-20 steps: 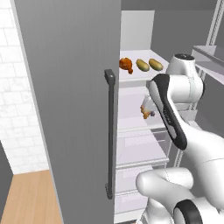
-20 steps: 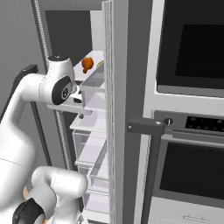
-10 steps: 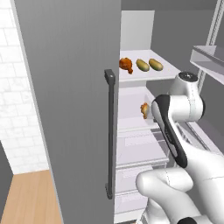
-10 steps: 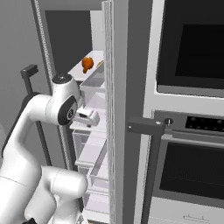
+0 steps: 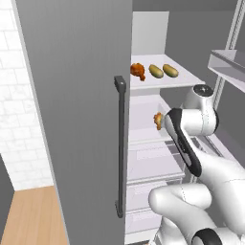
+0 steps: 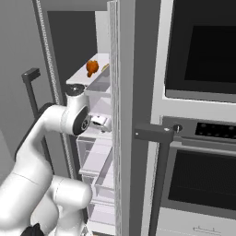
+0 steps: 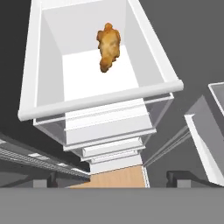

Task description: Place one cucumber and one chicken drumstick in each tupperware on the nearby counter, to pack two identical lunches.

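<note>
Inside the open fridge, the top shelf holds one orange-brown chicken drumstick [image 5: 138,71] [image 6: 92,67] and two yellow-green cucumbers [image 5: 156,71] [image 5: 170,71] in a row. A second drumstick [image 5: 158,119] [image 7: 108,46] lies on the white shelf below. My gripper [image 6: 106,123] [image 7: 113,181] reaches into the fridge at that lower shelf's height. It is open, its tips wide apart, and it stops short of the drumstick with nothing between the fingers. Both tupperware are out of view.
The grey left fridge door [image 5: 76,110], with its dark handle [image 5: 120,143], stands close on the arm's left. The right door's edge [image 6: 120,115] and handle [image 6: 154,133] are close to the hand. Clear drawers [image 5: 153,162] stack below. Ovens [image 6: 203,55] lie to the right. A tan wooden surface [image 5: 33,215] shows lower left.
The hand has come down from the top shelf's height to the second shelf and edged further into the fridge. Both drumsticks and the cucumbers have stayed where they were.
</note>
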